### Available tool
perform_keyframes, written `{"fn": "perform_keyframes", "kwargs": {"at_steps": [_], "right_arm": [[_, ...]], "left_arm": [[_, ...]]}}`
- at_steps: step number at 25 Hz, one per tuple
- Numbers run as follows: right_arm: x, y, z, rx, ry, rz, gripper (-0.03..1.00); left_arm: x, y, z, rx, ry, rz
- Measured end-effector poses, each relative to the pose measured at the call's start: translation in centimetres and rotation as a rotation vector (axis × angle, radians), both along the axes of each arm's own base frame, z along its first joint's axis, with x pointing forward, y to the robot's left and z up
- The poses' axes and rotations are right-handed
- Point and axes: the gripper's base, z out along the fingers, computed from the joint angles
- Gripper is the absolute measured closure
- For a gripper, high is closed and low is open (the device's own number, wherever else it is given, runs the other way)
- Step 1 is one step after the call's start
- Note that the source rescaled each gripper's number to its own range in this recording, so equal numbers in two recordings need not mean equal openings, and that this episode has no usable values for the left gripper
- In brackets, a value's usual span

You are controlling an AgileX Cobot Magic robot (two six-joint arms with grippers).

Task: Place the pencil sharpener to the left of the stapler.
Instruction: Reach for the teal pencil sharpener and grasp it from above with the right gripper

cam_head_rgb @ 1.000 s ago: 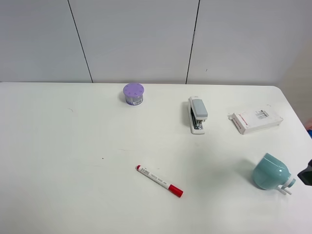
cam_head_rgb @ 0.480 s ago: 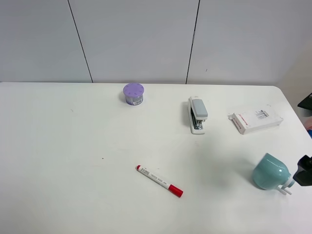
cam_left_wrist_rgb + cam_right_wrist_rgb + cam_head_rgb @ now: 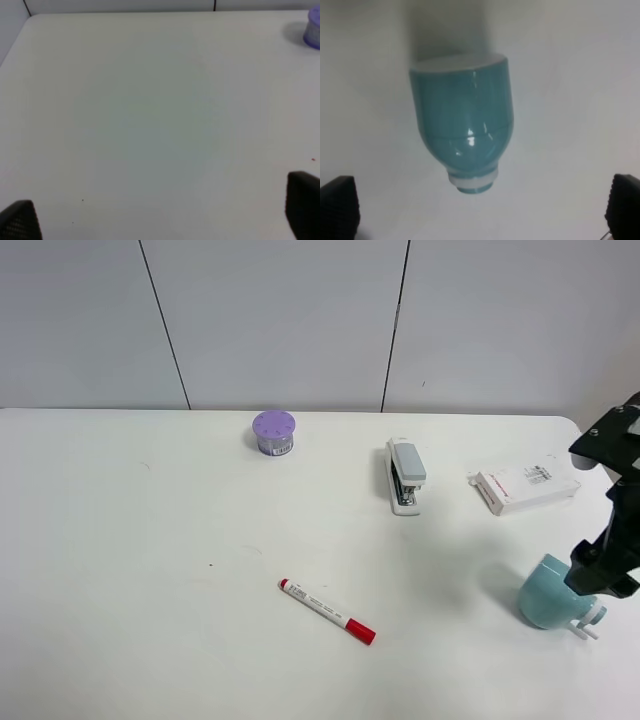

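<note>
The light teal pencil sharpener [image 3: 545, 600] lies on its side near the table's front right, its white end ring and crank pointing right. In the right wrist view the pencil sharpener [image 3: 462, 125] lies between the wide-apart fingers, white ring toward the camera. My right gripper [image 3: 600, 575] hovers open just over the sharpener's right end; the right gripper [image 3: 481, 212] holds nothing. The grey-topped stapler [image 3: 405, 475] sits further back, left of the sharpener. My left gripper [image 3: 160, 215] is open over bare table and does not show in the high view.
A purple round container [image 3: 273, 432] stands at the back, also the purple container [image 3: 314, 27] at the wrist view's edge. A red-capped marker [image 3: 327, 611] lies front centre. A flat white printed box [image 3: 525, 487] lies right of the stapler. The table's right edge [image 3: 610, 505] runs close behind the right arm.
The right arm has come in from the right edge and moved left and up, so its gripper now overlaps the sharpener's right end. The sharpener and the other objects have not moved.
</note>
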Motion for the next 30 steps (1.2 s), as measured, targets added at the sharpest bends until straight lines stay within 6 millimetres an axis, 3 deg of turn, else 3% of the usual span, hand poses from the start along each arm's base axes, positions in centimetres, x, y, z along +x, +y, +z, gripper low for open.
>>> {"fn": "perform_keyframes", "kwargs": {"at_steps": [8, 17, 30], "right_arm": [[-1.0, 0.5, -4.0, -0.001, 0.054, 0.070, -0.03], [-0.4, 0.2, -4.1, -0.030, -0.013, 0.085, -0.03], [1.4, 0.4, -7.2, -0.001, 0.045, 0.066, -0.03]], "left_arm": [[0.0, 0.0, 0.0, 0.000, 0.000, 0.000], [0.0, 0.0, 0.0, 0.000, 0.000, 0.000], [0.0, 0.0, 0.0, 0.000, 0.000, 0.000]]}}
